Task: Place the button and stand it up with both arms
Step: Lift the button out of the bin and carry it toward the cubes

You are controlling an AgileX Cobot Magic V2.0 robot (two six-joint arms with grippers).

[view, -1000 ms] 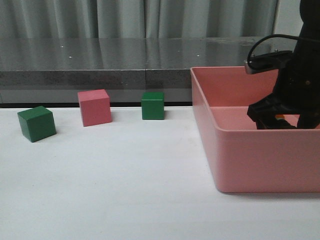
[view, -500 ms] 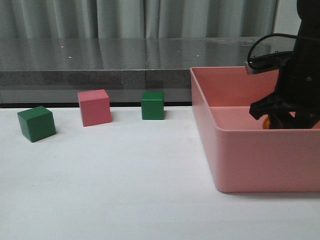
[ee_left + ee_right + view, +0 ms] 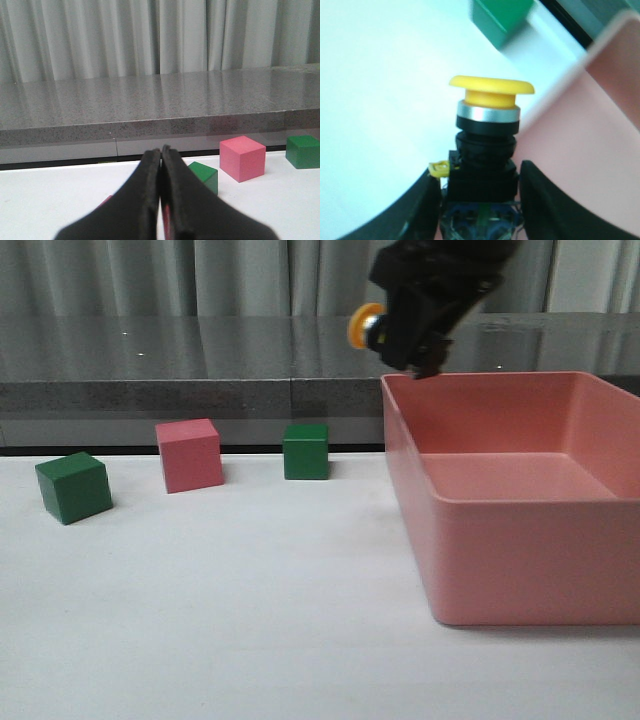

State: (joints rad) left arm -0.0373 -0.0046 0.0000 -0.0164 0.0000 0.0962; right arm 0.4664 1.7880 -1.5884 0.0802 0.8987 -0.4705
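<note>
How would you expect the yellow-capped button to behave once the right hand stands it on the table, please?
The button looks rigid, probably plastic and metal, so the right hand clamped on its black body should not deform it. Its wide yellow cap sits on a narrower, tall stack, so it may be top-heavy and tip if nudged. Laid on its side, the round cap might let it roll.

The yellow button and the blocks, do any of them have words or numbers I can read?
None: no readable text in any view.
The button in the right claw: plain yellow cap, no writing.
The pink cube and the two green cubes: blank faces.
The pink bin: no label showing.
</note>
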